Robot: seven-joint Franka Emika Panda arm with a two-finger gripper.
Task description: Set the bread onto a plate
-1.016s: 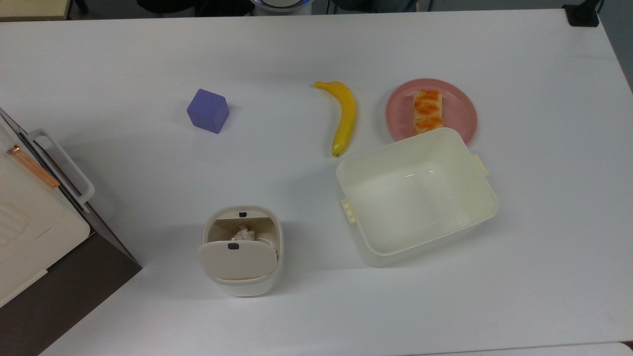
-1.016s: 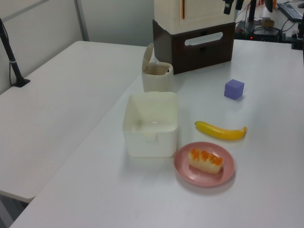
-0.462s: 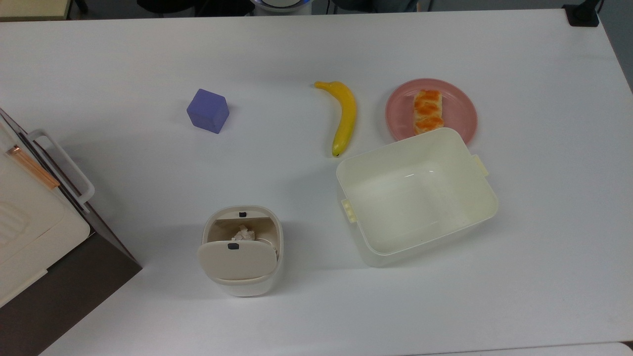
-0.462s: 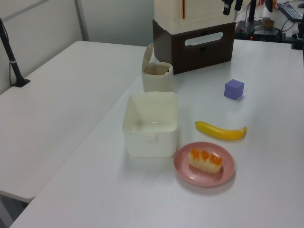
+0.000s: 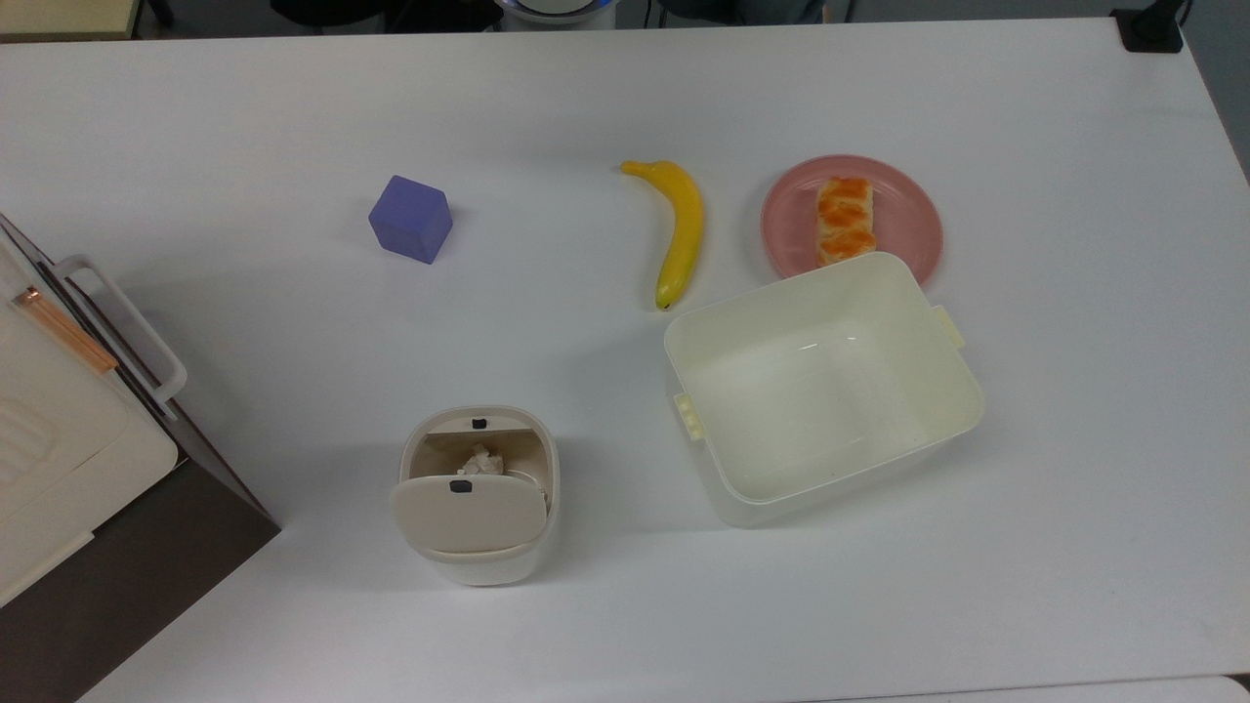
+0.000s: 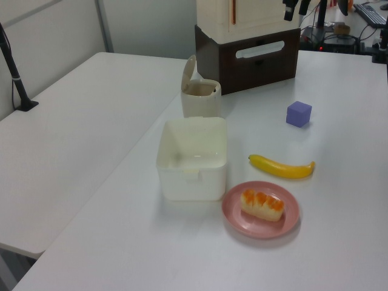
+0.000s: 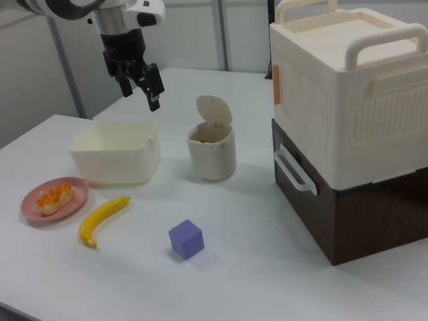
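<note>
The bread (image 5: 844, 221) is a pale loaf with glazed orange bumps, and it lies on the round pink plate (image 5: 903, 210). The left view has the bread (image 6: 262, 204) on the plate (image 6: 291, 219) near the table's front, beside the tub. In the right view's left, the bread (image 7: 53, 198) rests on the plate (image 7: 73, 200). My gripper (image 7: 140, 99) hangs high above the table in the right view, over the far side of the cream tub. It is open, nothing is between its fingers, and it is well apart from the bread.
A large cream tub (image 5: 822, 386) stands right next to the plate. A yellow banana (image 5: 679, 230) lies beside the plate, a purple cube (image 5: 411, 219) further off. A small lidded bin (image 5: 477, 493) and a cream box on a brown base (image 7: 348, 120) stand at the table's side.
</note>
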